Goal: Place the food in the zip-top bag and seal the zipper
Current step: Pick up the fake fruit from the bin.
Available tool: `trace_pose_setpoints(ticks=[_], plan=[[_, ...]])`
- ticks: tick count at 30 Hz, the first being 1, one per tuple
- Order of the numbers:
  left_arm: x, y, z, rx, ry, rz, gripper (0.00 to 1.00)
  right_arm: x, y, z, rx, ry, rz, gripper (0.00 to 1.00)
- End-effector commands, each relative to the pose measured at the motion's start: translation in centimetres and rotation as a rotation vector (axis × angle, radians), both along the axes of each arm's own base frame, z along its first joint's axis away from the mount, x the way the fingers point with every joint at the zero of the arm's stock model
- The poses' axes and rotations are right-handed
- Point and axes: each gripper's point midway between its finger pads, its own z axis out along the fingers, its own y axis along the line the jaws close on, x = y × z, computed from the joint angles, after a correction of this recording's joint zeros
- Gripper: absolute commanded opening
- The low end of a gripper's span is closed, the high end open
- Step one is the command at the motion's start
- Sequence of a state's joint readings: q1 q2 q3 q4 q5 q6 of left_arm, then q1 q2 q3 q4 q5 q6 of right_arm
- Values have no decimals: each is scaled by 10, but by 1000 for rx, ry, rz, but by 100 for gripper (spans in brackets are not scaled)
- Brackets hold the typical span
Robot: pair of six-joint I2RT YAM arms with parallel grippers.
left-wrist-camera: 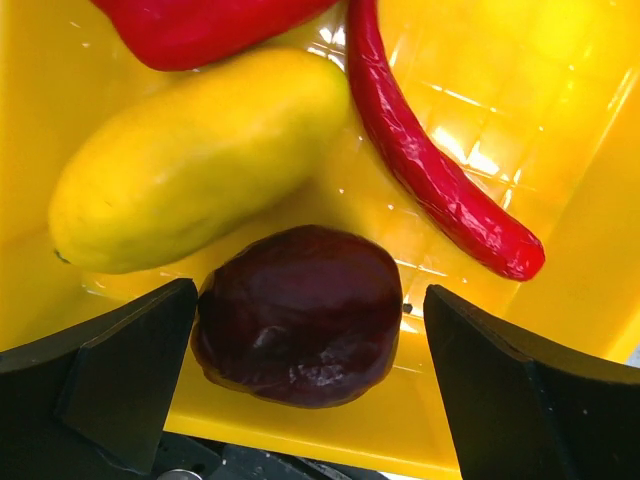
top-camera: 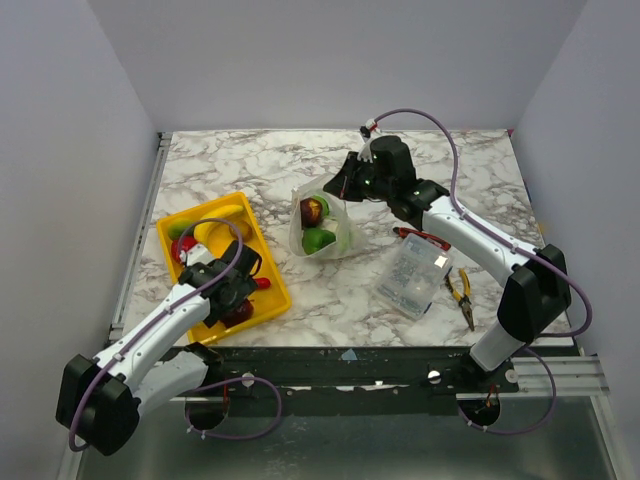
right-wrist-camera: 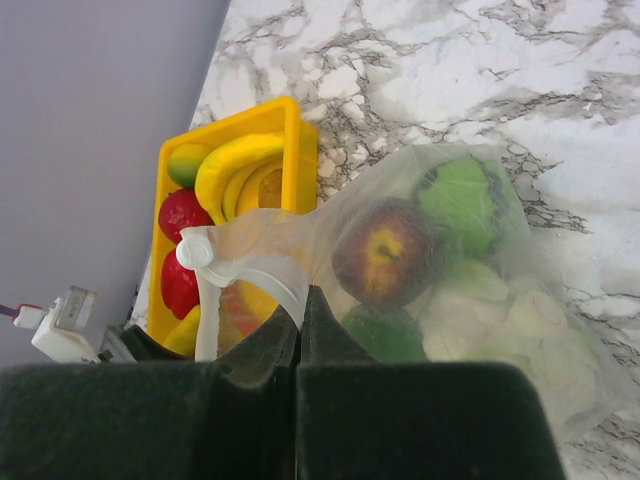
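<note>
The clear bag (top-camera: 322, 225) stands mid-table holding a dark red fruit (right-wrist-camera: 385, 255), a green striped ball (right-wrist-camera: 460, 200), a green pepper (right-wrist-camera: 385, 335) and a whitish cauliflower (right-wrist-camera: 520, 330). My right gripper (top-camera: 345, 185) is shut on the zipper (right-wrist-camera: 262, 272) at the bag's mouth, holding it up. My left gripper (top-camera: 232, 300) is open, low in the yellow tray (top-camera: 200, 212), its fingers either side of a dark red fruit (left-wrist-camera: 300, 315). A yellow lemon (left-wrist-camera: 190, 160), a red chili (left-wrist-camera: 430, 170) and a banana (right-wrist-camera: 235, 165) also lie in the tray.
A clear plastic box (top-camera: 413, 276) lies right of the bag. Yellow-handled pliers (top-camera: 460, 293) and a red-handled tool (top-camera: 420, 237) lie beside it. Grey walls stand at the left, back and right of the marble table (top-camera: 250, 165).
</note>
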State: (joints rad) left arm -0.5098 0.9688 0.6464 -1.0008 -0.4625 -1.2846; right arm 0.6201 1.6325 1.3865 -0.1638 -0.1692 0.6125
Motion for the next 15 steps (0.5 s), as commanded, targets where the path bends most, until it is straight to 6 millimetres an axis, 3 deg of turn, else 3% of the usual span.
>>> trace_pose_setpoints(ticks=[1,11,15], plan=[[4,-18,-8,-73,22,-51,98,3,4,-5,7,7,12,0],[6,-26,-10,-104,45,-51,92,4,1,-5,-6,-2,2,1],[9,-29,-6,-117,29,-69,70,4,1,-2,-3,-8,4,0]])
